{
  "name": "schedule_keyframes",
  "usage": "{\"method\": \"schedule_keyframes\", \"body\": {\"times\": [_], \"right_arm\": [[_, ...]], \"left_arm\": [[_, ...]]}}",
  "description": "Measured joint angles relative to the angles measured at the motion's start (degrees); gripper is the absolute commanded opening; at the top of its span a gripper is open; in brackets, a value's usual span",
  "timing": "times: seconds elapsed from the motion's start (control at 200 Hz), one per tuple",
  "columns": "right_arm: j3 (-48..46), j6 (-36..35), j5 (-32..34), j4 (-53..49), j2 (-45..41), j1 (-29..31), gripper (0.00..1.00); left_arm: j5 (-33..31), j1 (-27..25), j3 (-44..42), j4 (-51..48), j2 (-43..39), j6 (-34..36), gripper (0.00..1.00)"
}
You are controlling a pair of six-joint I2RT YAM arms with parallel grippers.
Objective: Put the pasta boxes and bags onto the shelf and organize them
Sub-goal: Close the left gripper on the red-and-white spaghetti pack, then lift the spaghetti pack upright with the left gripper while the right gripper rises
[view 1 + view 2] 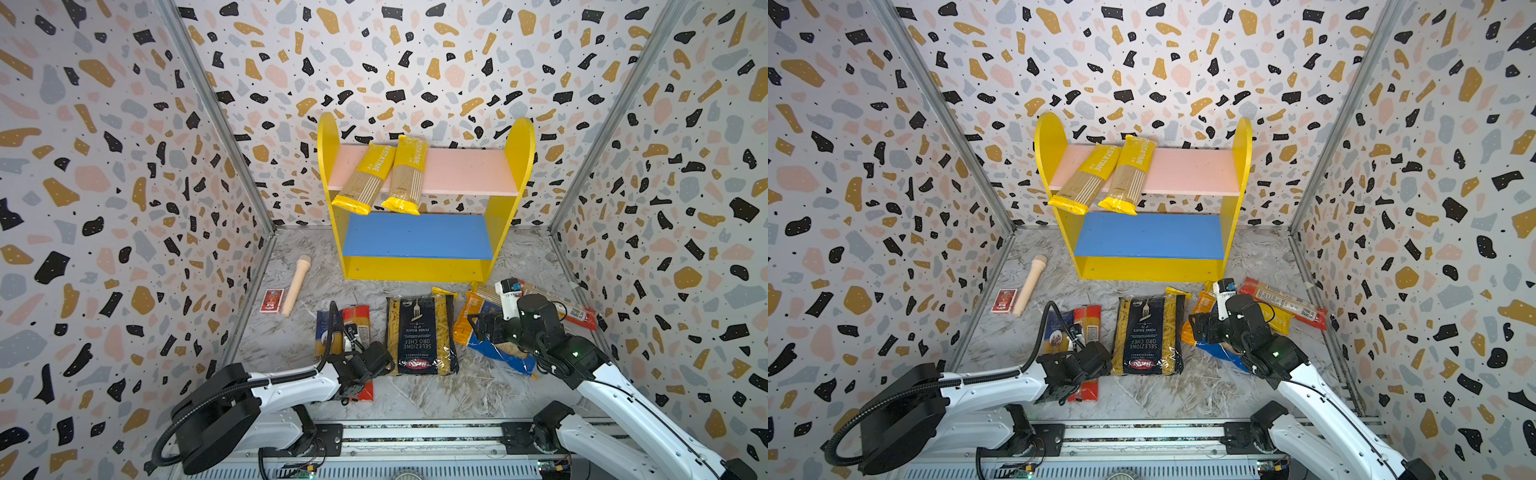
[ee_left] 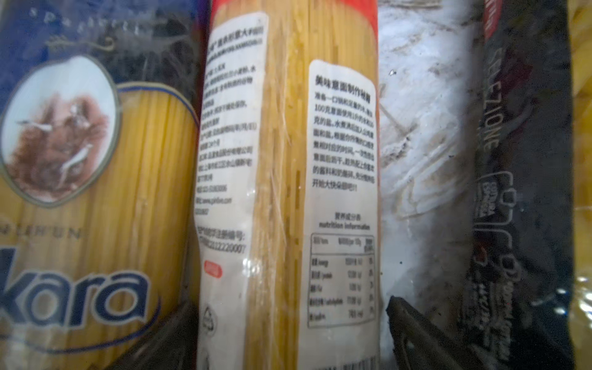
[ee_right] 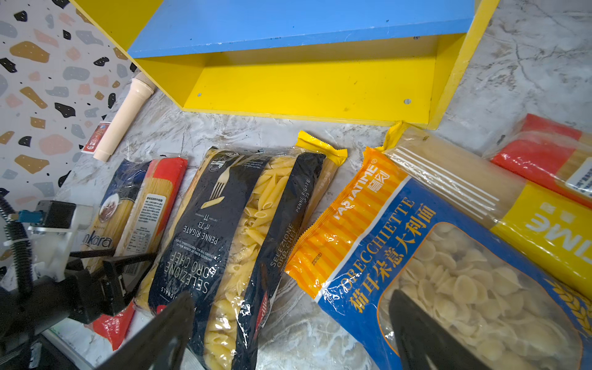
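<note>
The shelf stands at the back, and two yellow PASTATIME packs lie on its pink board, overhanging the front. On the floor lie a dark-blue ankara pack, a red-ended pack, the black penne bag, a blue-orange bag, a yellow pack and another red-ended pack. My left gripper is open, straddling the red-ended pack. My right gripper hangs open above the blue-orange bag.
A beige wooden stick and a small red card box lie at the left by the wall. Patterned walls close in three sides. The arms' rail runs along the front. The shelf's blue board carries nothing.
</note>
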Motion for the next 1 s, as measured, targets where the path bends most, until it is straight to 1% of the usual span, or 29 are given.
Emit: {"method": "schedule_keyframes", "body": {"times": [0.1,0.17,0.26,0.365,0.421,0.486,0.586,0.661,0.826,1.001], "right_arm": [[0.0,0.0,0.0,-0.1,-0.5,0.0,0.95],[0.0,0.0,0.0,-0.2,-0.8,0.0,0.95],[0.0,0.0,0.0,-0.4,-1.0,0.0,0.95],[0.0,0.0,0.0,-0.5,-1.4,0.0,0.95],[0.0,0.0,0.0,-0.5,-1.5,0.0,0.95],[0.0,0.0,-0.1,-0.5,-1.5,0.0,0.95],[0.0,0.0,-0.2,-0.5,-1.5,0.0,0.95],[0.0,0.0,-0.3,-0.5,-1.5,0.0,0.95],[0.0,0.0,-1.1,-0.4,-1.4,0.0,0.95],[0.0,0.0,-3.1,0.3,-0.6,0.0,0.95]], "left_arm": [[-2.7,-0.8,-1.3,3.2,1.4,0.6,0.86],[-4.9,-1.4,-2.6,6.4,2.4,0.9,0.79],[-7.7,-2.0,-4.2,10.5,3.4,1.1,0.66],[-9.4,-2.4,-5.2,13.3,3.7,0.8,0.51],[-9.4,-2.5,-5.3,13.8,3.7,0.5,0.40],[-8.7,-2.5,-5.0,13.9,2.7,-0.2,0.33],[-4.0,-2.5,-3.3,11.8,-0.1,-0.9,0.32],[-0.4,-2.8,-1.9,8.0,-2.9,-0.9,0.31],[6.8,-3.4,3.3,-6.8,-7.9,-0.2,0.29],[9.8,-3.6,11.1,-20.0,-9.1,1.5,0.28]]}}
